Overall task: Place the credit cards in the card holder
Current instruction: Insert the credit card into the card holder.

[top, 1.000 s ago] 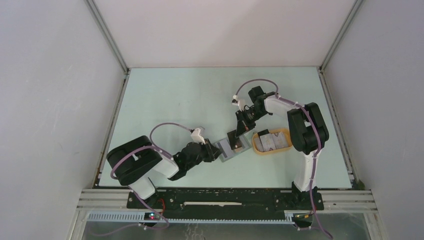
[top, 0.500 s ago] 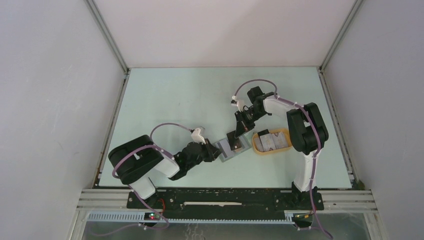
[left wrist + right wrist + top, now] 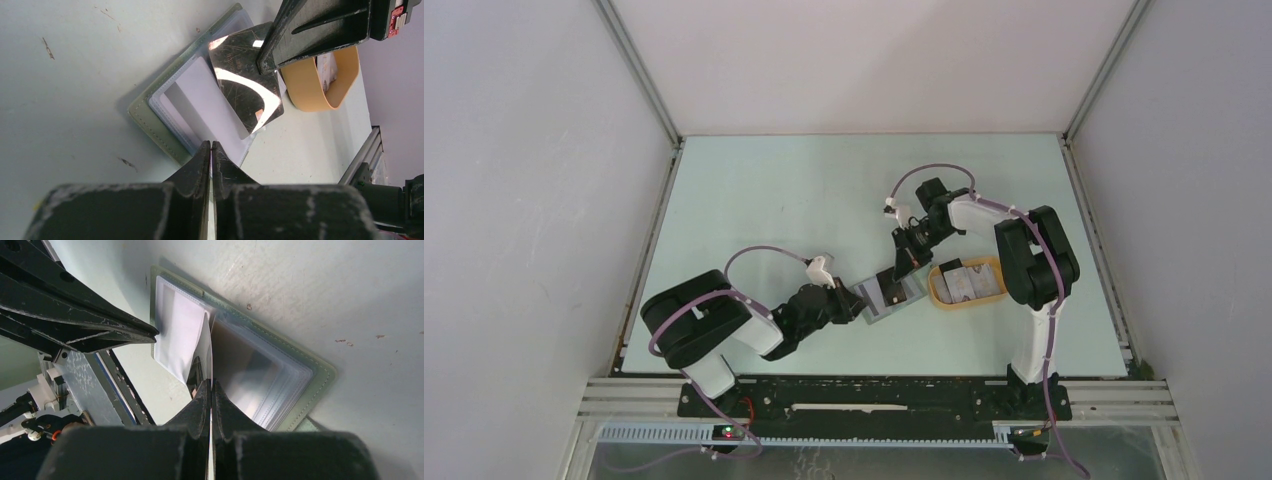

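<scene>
Top view: the card holder [image 3: 876, 303] lies open on the table [image 3: 774, 200]. Left wrist: the left gripper [image 3: 211, 146] has its fingers pressed together at the holder's edge, with a black card [image 3: 242, 92] tilted over it. Right wrist: the right gripper [image 3: 210, 385] pinches that card, so mid-insertion I'd say, and next its edge needs lining up with a slot.

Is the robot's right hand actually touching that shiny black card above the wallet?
Touching. The left wrist view shows the right hand pinching the black card at its upper corner, with no gap between them.
</scene>
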Available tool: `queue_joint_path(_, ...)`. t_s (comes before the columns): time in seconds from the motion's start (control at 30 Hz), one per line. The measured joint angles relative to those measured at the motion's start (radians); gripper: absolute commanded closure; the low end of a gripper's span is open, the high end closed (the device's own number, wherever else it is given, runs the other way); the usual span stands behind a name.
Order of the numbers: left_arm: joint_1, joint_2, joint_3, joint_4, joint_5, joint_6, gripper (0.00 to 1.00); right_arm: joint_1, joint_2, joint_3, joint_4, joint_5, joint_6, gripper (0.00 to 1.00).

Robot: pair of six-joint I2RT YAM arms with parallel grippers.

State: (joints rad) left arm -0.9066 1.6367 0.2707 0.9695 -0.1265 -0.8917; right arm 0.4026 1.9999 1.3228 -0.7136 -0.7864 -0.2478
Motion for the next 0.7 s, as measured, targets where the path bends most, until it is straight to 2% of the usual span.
queue_joint_path(0.7,0.001,0.008,0.0,0.01,0.002,-0.009,0.94,0.013,0.001,-0.007,-0.001,0.066,0.063,1.0)
